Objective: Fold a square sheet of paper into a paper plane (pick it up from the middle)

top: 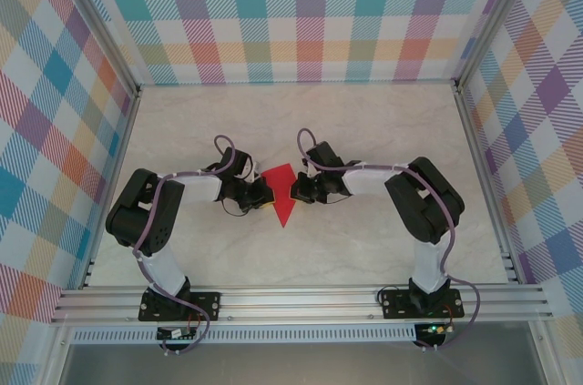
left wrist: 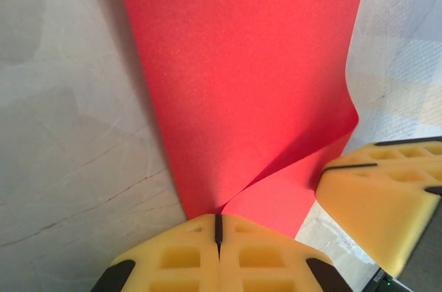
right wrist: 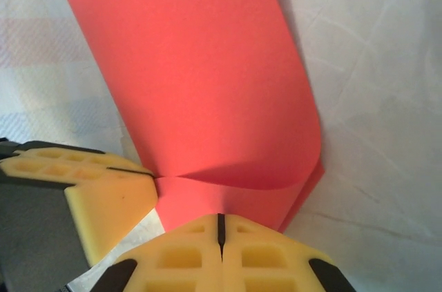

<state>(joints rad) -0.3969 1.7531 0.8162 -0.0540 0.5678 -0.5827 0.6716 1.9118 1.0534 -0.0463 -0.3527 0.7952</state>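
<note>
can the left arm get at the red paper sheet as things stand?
Looks like yes: the left gripper has its jaws shut on an edge of the thin bright red folded paper sheet. The right gripper pinches the opposite side close by, but it isn't blocking.

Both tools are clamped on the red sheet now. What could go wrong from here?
The left tool and right tool pinch the red paper shut, close together: pulling apart could tear it. The sheet is curled over, not creased, so the fold could land crooked. The tools might collide.
</note>
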